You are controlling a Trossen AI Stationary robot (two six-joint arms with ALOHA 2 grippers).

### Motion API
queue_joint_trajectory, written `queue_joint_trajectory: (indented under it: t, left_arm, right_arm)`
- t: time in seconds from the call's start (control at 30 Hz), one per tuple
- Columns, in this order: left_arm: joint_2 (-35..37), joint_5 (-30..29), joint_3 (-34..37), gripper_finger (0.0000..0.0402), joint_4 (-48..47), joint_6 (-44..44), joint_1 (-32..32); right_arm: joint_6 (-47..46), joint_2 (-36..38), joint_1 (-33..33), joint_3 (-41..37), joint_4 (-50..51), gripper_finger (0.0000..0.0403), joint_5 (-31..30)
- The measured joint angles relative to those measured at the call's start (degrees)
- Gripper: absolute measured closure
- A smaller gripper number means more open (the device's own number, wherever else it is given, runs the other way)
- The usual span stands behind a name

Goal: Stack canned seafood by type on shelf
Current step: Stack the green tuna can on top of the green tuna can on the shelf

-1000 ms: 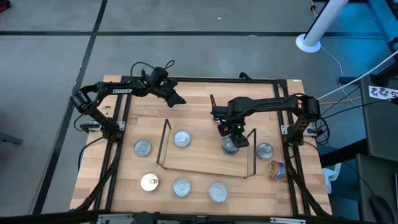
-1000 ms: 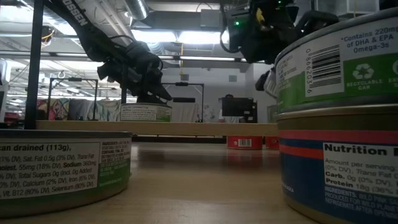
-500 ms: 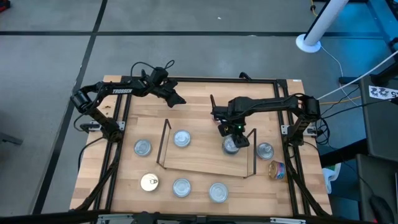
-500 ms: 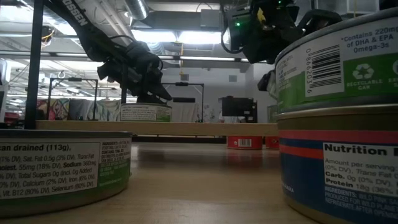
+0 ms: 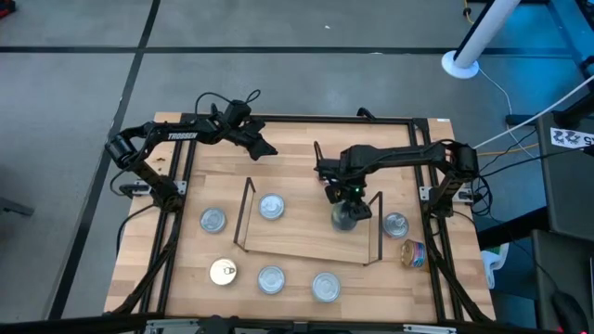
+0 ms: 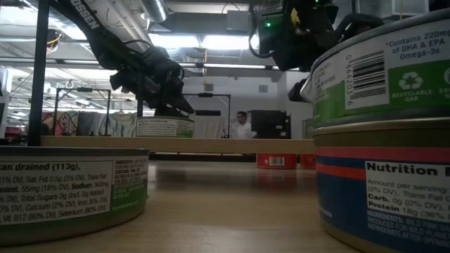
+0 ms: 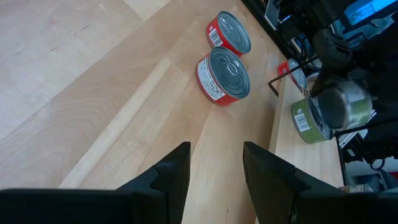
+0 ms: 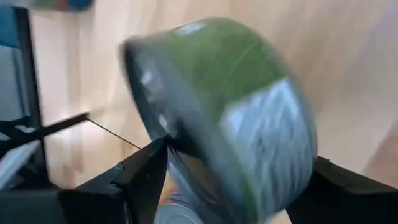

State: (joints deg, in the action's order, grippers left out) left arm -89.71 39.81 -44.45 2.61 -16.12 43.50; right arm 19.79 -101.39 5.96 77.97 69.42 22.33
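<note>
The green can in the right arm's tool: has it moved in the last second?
Yes, slightly. In the high view the green can, gripped by the right tool, has turned, hiding its silver top, but stays just inside the shelf's right wire upright.

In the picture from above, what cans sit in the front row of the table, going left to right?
Gold-topped can → silver-topped can → another silver-topped can → colourful can lying on its side, a bit farther back.

The light wooden tabletop (image 5: 288, 158) stands on a grey floor (image 5: 278, 28) crossed by dark lines, with a white post (image 5: 478, 32) on a round base beyond its far right corner. In the room behind, a person (image 6: 242, 125) in a white top stands next to what looks like a dark monitor (image 6: 266, 121), under ceiling lights (image 6: 211, 42).
</note>
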Motion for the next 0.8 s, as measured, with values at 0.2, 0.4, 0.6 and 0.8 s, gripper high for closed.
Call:
queue_joint_trajectory:
  t: [0.2,0.4,0.6,0.8]
  left_arm:
    - [0.00,0.00,0.00,0.0259,0.00,0.02,0.01]
    - [0.00,0.00,0.00,0.0259,0.00,0.24,0.01]
    - [0.00,0.00,0.00,0.0259,0.01,0.24,-0.01]
    - [0.00,0.00,0.00,0.0259,0.02,0.25,-0.01]
  right_arm:
    - [-0.01,0.00,0.02,0.03,1.94,0.0134,-1.54]
    - [-0.04,-0.02,0.00,0.03,2.66,0.0134,2.87]
    - [-0.04,-0.02,0.00,0.03,2.71,0.0134,6.83]
    - [0.00,-0.02,0.00,0.03,3.94,0.0134,0.05]
